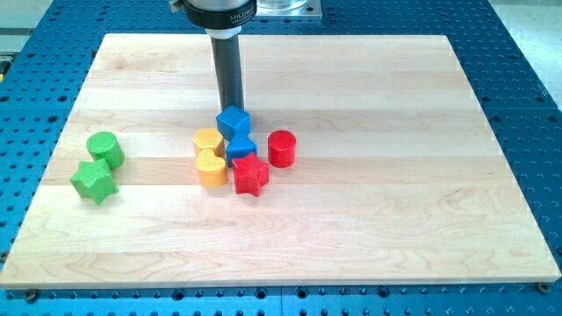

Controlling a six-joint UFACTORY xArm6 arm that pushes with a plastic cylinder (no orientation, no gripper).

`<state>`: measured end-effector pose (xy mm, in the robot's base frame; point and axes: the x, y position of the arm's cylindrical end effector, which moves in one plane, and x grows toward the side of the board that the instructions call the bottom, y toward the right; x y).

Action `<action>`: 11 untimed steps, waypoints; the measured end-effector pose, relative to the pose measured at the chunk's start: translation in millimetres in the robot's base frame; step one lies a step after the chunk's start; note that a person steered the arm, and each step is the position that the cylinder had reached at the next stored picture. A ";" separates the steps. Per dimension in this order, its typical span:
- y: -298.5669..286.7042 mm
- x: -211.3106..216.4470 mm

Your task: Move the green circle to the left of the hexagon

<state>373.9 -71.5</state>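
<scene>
Pale wood fills your view, a board [351, 219] on blue perforated metal. Your green circle [105, 148] sits far at the view's left, touching a green star [93, 180] below it. Well apart, mid-board, a cluster blocks the way: yellow hexagon [208, 141], yellow heart [211, 168], blue cube [234, 121], a second blue block [241, 148], red star [250, 175], red cylinder [282, 147]. Two per colour. My tip [232, 109] meets the cube's top edge; no fingers exist to open or close.
</scene>
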 end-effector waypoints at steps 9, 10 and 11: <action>-129.8 100.3; -115.8 60.4; -137.3 72.6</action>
